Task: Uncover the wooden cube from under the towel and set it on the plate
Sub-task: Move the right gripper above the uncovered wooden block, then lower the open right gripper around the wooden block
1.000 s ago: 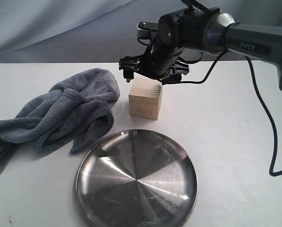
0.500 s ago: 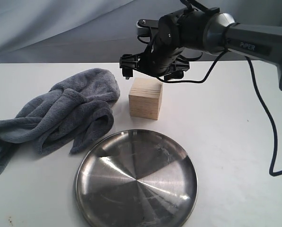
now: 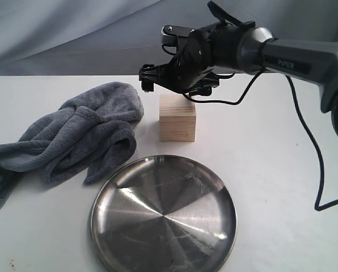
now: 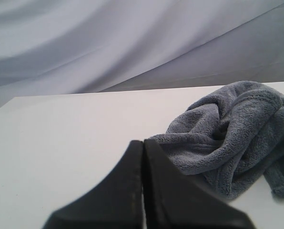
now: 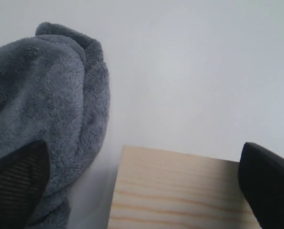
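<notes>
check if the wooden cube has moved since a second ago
Yes. The wooden cube has twisted slightly in place: its front face now squarely faces the exterior camera, and its left edge sits a little farther right of the towel.

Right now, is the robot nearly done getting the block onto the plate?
About halfway. Done: the towel lies bunched beside the wooden cube, which stands bare on the table. In hand: the right gripper hangs open over the cube, a finger on each side, not gripping yet. Still to do: close, lift and set it on the plate.
</notes>
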You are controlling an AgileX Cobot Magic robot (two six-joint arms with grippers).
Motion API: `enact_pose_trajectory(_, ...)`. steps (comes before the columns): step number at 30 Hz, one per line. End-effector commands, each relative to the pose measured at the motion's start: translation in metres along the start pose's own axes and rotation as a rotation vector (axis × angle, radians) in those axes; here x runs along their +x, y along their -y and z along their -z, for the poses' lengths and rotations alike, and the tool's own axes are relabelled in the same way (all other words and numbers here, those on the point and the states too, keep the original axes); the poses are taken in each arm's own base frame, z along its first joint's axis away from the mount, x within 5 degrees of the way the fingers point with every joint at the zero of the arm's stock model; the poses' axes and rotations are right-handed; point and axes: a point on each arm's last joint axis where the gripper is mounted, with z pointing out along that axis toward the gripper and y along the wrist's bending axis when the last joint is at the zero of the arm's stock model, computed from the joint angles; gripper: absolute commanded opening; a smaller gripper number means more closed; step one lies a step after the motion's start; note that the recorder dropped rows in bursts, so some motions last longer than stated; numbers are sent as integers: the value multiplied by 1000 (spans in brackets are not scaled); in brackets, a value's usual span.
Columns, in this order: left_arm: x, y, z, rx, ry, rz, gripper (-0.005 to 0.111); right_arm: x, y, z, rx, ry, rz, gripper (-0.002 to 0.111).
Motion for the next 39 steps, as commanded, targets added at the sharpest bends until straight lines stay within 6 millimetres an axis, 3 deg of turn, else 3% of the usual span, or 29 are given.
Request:
enact_pose_trajectory(1, 1, 0, 0, -3, 8, 0, 0, 8, 3, -9, 11, -44, -21, 105)
enact_pose_trajectory(7, 1, 0, 0, -3, 8, -2, 0, 4, 2, -4, 3, -23, -3, 105)
enact_pose_trajectory(14, 1, 0, 0, -3, 8, -2, 0, -19, -6, 36, -26, 59, 130, 105)
enact_pose_trajectory(19, 1, 0, 0, -3, 8, 1, 0, -24, -8, 49, -26, 72, 134, 105)
enact_pose_trajectory(29, 1, 0, 0, -3, 8, 1, 0, 2, 12, 12, 134, -82, 193, 105)
enact_pose_trajectory(39, 1, 0, 0, -3, 8, -3, 0, 16, 8, -5, 102, -134, 157, 105)
